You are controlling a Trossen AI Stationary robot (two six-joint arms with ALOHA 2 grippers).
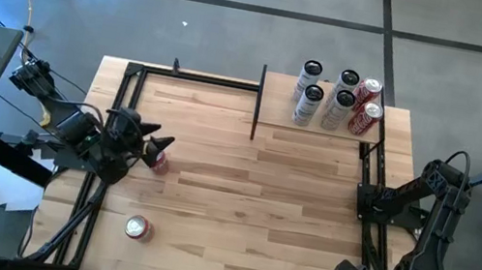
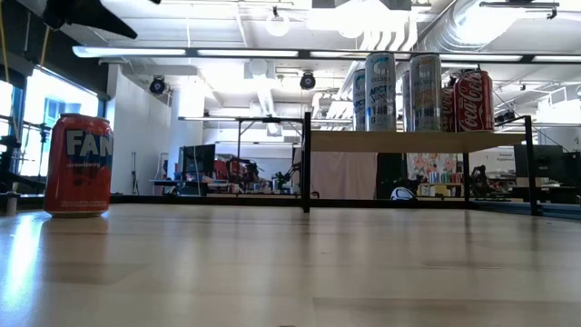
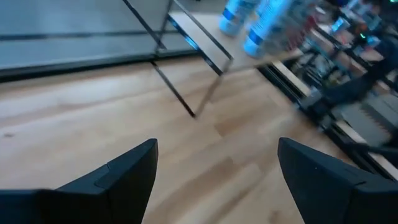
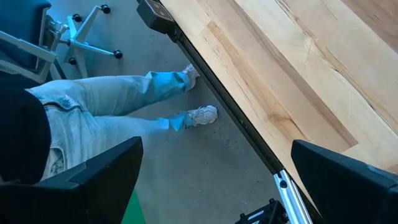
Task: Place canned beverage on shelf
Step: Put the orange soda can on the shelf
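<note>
A red can [image 1: 137, 227] stands upright on the tabletop near the front left. A second red can [image 1: 161, 157] shows partly under my left gripper [image 1: 157, 144] in the high view. In the low view an orange-red Fanta can [image 2: 79, 163] stands on its base, with a dark finger [image 2: 86, 16] high above it. My left gripper [image 3: 216, 146] is open, with only bare wood between its fingers. The shelf [image 1: 277, 97] stands at the far right and carries several cans [image 1: 337, 100]. My right gripper [image 4: 217, 149] waits open over the table's near right edge.
A black metal frame [image 1: 117, 114] runs along the table's left, far and right sides. The shelf's thin black posts [image 2: 307, 162] stand on the tabletop. A person's legs in jeans [image 4: 112, 106] are on the floor beside the near right edge. Bare wood lies mid-table.
</note>
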